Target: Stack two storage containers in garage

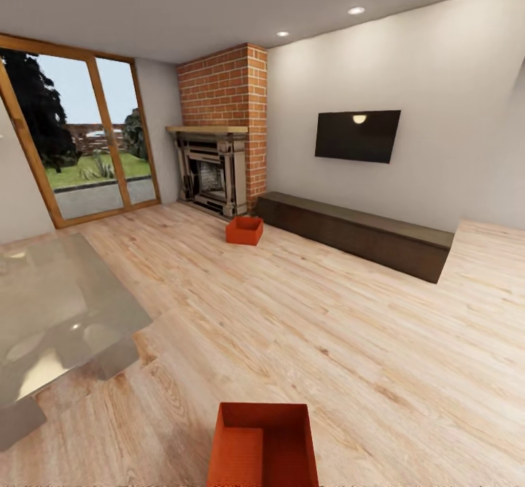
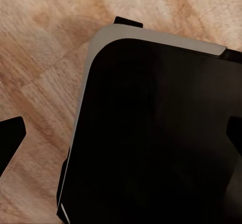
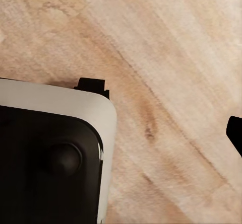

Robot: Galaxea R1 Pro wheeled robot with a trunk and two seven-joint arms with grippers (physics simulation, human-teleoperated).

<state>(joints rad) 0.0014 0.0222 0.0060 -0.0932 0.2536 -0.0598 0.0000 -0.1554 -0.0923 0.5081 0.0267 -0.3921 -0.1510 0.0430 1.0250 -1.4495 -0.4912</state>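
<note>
Storage containers (image 1: 263, 445) (image 1: 244, 230) apart on wood floor (image 1: 306, 326), bench (image 1: 357, 233) beyond.

My head looks forward across the plank floor (image 1: 306, 312) toward the fireplace (image 1: 215, 170); both wrist cameras face down, close over that floor.

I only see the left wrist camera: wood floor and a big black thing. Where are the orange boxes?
Observer: In the head view, one orange box sits on the wood floor right in front of the robot.
Child: And the other one?
Observer: The second box is farther off, on the floor by the brick fireplace, near the end of the long dark bench.
Child: What else is near?
Observer: A glass table stands to the robot's left, apart from both boxes.
</note>
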